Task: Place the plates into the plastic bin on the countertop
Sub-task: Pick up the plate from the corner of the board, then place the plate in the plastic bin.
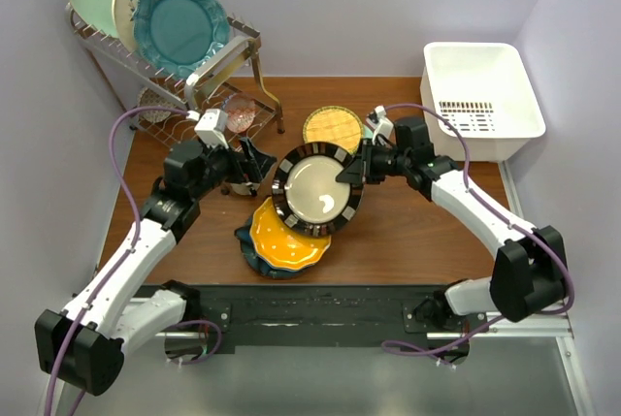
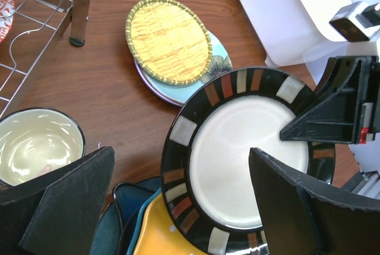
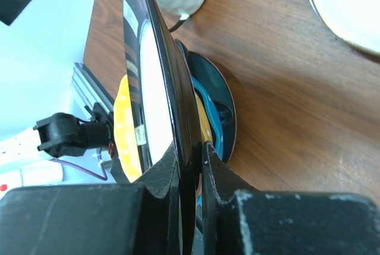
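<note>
Black-rimmed cream plate (image 1: 315,191) sits centre frame in the top view, pinched at its right rim by the right gripper (image 1: 351,172). The wrist view shows the jaws narrow, clamped on the rim edge-on. It's held off the desk (image 1: 417,232), over the lower stack. Left gripper (image 1: 247,166) is just left of the plate, jaws wide, holding nothing.

Counts:
- 1 held plate.
- Lower-centre stack: orange scalloped plate (image 1: 286,241) on dark teal ones, at least 2 under it, exact count unclear.
- Upper-centre stack of 3: yellow lattice plate (image 1: 333,128) on top, pale flowered one under it, lavender at the bottom.
- 1 plastic bin (image 1: 485,81), upper right, well apart from the held plate.
- 1 wire rack (image 1: 175,77), upper left, 3 upright plates.
- 1 cream cup (image 2: 35,145).
</note>
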Controlling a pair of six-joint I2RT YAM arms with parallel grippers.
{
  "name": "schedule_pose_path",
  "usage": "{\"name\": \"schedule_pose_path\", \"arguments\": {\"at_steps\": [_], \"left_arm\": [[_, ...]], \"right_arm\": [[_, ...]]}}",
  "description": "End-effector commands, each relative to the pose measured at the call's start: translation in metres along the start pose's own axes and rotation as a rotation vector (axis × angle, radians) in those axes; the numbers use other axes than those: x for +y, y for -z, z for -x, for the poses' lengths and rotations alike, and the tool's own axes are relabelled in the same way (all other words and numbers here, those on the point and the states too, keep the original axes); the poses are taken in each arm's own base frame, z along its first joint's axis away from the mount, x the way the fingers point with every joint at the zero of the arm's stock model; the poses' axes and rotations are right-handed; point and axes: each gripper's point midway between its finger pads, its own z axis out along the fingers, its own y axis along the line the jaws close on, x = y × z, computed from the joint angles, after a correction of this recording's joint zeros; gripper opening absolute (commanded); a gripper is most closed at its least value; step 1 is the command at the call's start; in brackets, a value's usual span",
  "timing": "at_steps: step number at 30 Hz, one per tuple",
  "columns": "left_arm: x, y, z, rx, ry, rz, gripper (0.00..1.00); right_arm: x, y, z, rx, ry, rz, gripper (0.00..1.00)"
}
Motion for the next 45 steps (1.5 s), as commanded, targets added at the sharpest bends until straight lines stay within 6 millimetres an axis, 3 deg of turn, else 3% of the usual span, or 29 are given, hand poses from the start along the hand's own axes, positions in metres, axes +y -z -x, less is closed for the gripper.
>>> {"name": "schedule_pose_path", "arguments": {"at_steps": [1,9,20,27,45], "left_arm": [[-0.002,0.002,0.019,-0.036,-0.047,0.013,1.0],[-0.004,-0.004,0.028,-0.033,-0.071,0.016,1.0],[-0.005,-0.004,0.03,-0.036,-0.072,0.008,1.0],[-0.004,-0.001,0.022,-0.025,-0.071,0.006,1.0],[0.002,-0.007,-0.013,0.079,-0.054,-0.023,1.0]], "right_arm": [[0.054,0.016,0.053,-0.115,0.081,0.146,0.0],[0.056,0.009,0.076,-0.125,0.077,0.166,0.0],[0.042,0.002,0.114,-0.172,0.044,0.166,0.0],[0.022,0.01,0.137,-0.218,0.015,0.145,0.0],[-0.007,0.045,0.208,-0.375,-0.026,0.092,0.0]]}}
